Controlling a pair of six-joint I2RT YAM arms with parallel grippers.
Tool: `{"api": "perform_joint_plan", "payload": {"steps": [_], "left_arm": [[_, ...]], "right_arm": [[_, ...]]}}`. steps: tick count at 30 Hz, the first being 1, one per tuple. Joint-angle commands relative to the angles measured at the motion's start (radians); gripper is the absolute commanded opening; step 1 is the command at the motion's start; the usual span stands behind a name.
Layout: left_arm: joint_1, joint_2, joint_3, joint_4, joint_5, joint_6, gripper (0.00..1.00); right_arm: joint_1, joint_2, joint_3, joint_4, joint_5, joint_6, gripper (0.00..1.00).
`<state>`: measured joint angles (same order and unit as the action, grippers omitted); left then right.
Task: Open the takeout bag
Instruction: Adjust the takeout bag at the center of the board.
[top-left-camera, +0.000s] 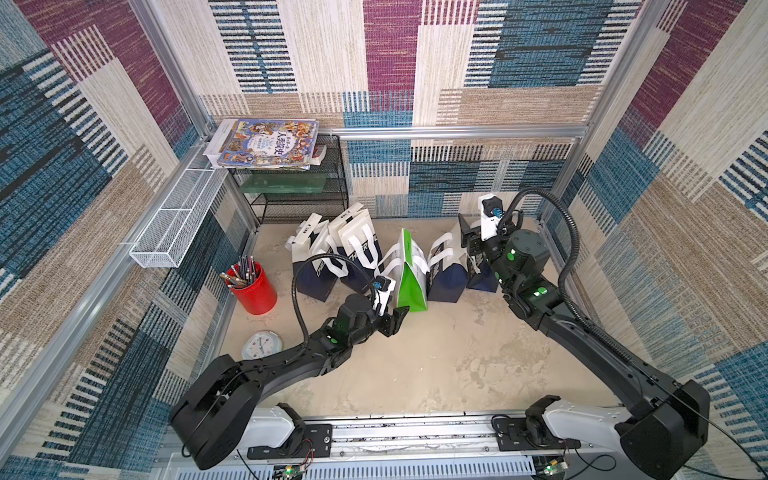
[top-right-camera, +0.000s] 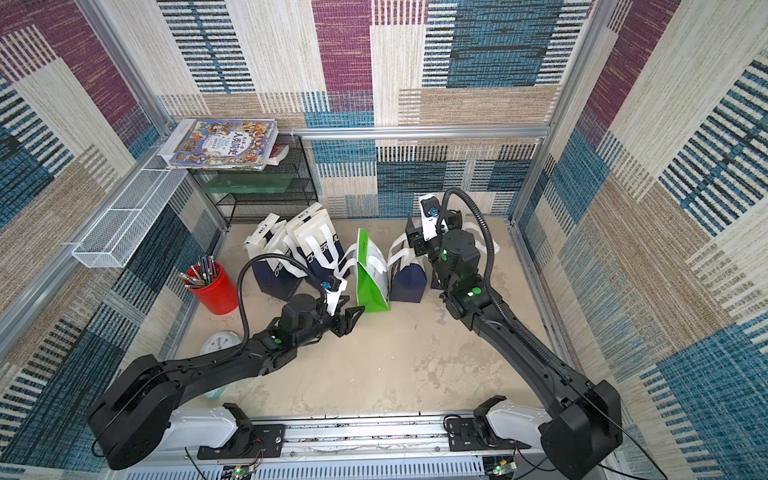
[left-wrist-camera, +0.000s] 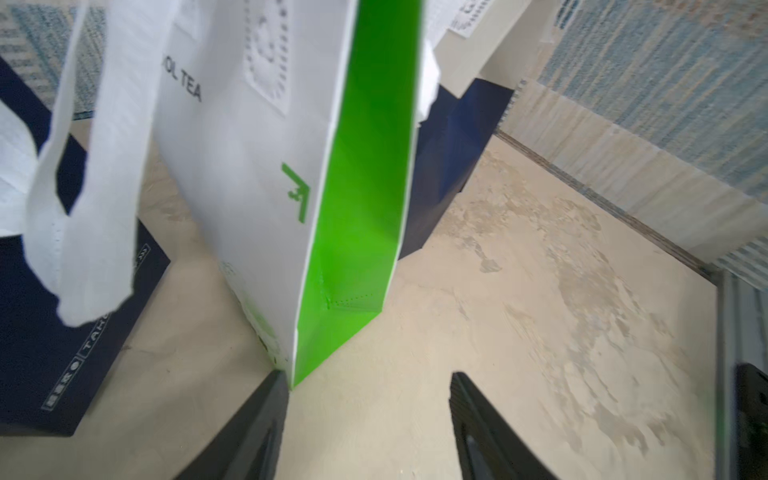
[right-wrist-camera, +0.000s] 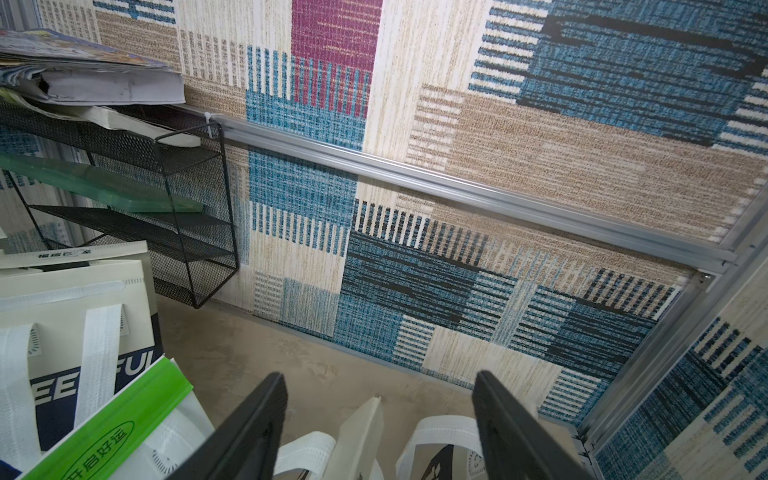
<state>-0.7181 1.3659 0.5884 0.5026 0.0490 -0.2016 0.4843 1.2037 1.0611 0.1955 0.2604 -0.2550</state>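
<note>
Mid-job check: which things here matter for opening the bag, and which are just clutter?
For the job: green-and-white bag, by the left gripper; navy bags, under the right gripper.

Just lying about: red pen cup, clock, books, black mesh shelf, white wire basket.

red pen cup (top-left-camera: 255, 293) upright | clock (top-left-camera: 262, 345) flat nearby | books (top-left-camera: 268, 143) atop black rack (top-left-camera: 303, 203) | white basket (top-left-camera: 174, 224)

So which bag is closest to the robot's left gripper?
The white bag with bright green sides, in the middle of the row. The left gripper is open at its bottom corner. The navy-and-white bags are all farther off.
</note>
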Motion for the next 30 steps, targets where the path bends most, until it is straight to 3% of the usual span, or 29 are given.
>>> {"api": "perform_joint_plan", "payload": {"steps": [1, 9, 14, 18, 25, 30], "left_arm": [[0.0, 0.053, 0.061, 0.095, -0.098, -0.035, 0.61], [0.016, 0.172, 0.184, 0.097, -0.185, 0.05, 0.46], [0.056, 0.212, 0.202, 0.145, -0.149, 0.112, 0.4], [0.09, 0.216, 0.2, 0.154, -0.147, 0.14, 0.4], [0.118, 0.152, 0.146, 0.169, -0.081, 0.114, 0.53], [0.118, 0.094, 0.086, 0.16, -0.027, 0.079, 0.53]], "right_arm": [[0.001, -0.003, 0.002, 0.014, -0.018, 0.008, 0.74], [0.001, -0.004, -0.015, 0.013, -0.021, -0.001, 0.74], [0.002, -0.001, -0.024, 0.021, -0.027, -0.021, 0.74], [0.001, 0.011, -0.022, 0.021, -0.047, -0.043, 0.75], [0.003, 0.043, -0.007, 0.006, -0.076, -0.072, 0.78], [0.026, 0.068, -0.02, 0.032, -0.079, -0.102, 0.78]]}}
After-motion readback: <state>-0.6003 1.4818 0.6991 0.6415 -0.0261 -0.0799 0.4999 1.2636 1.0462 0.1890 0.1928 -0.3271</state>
